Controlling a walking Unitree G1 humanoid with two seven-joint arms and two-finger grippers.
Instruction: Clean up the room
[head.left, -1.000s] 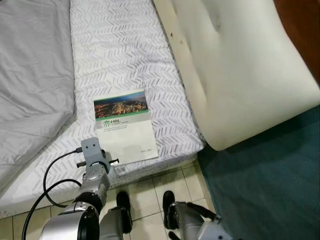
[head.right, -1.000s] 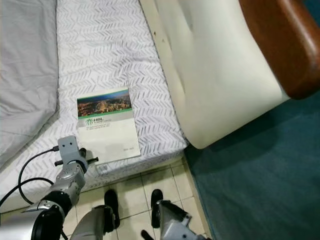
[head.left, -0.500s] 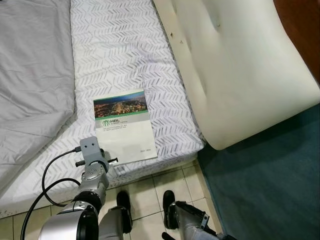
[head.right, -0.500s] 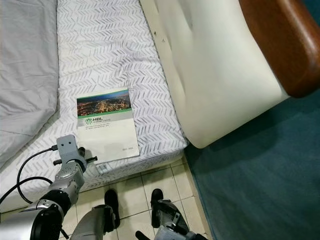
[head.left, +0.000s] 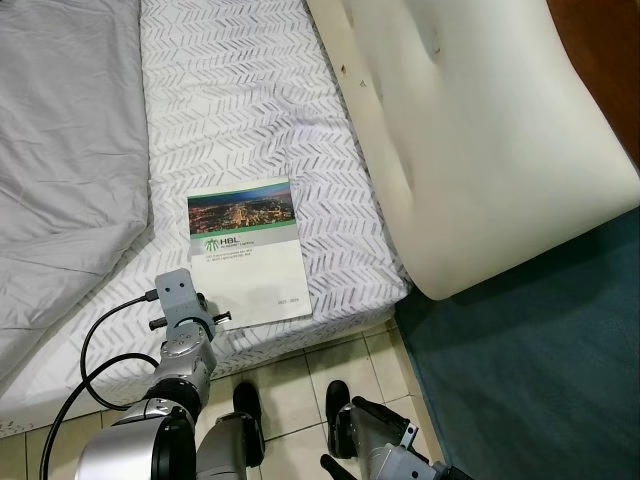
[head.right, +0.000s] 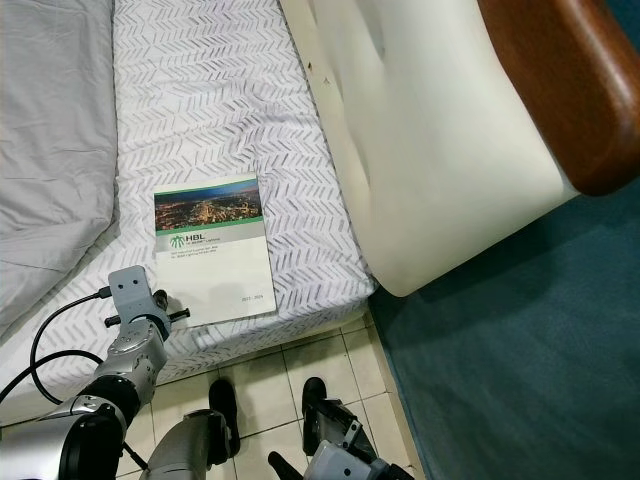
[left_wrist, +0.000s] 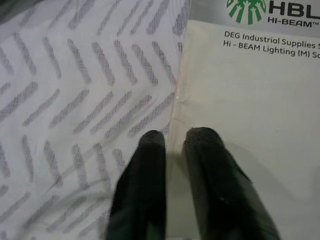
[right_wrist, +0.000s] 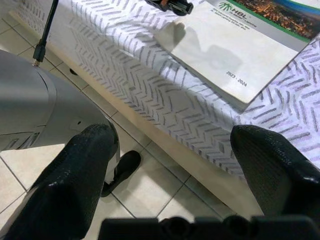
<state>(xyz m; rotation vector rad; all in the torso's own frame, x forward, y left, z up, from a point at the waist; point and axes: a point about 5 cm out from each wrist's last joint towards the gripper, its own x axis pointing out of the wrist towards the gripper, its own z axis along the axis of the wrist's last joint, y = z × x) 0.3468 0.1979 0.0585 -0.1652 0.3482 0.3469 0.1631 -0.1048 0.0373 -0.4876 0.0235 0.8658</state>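
— Mattress (head.left: 250, 110) with chevron sheet: where lies the catalogue (head.left: 247, 250)?

— Near its front edge. Left gripper (left_wrist: 172, 142), fingers almost together, touches the catalogue's side edge; right gripper (right_wrist: 175, 165) is spread, low.

— Next?

— Probably pinching that edge.

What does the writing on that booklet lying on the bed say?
"HBL" and "HI-BEAM": beside the green palm logo on the white catalogue with the city photo.
"DEG Industrial Supplies S..." and "Hi - BEAM Lighting (M) S...": beneath the logo, cut off at the picture's edge.
"2023 - 2024": cover's lower corner.

Left gripper (left_wrist: 172, 142), nearly closed, straddling catalogue (left_wrist: 240, 100) edge on mattress (left_wrist: 75, 90).
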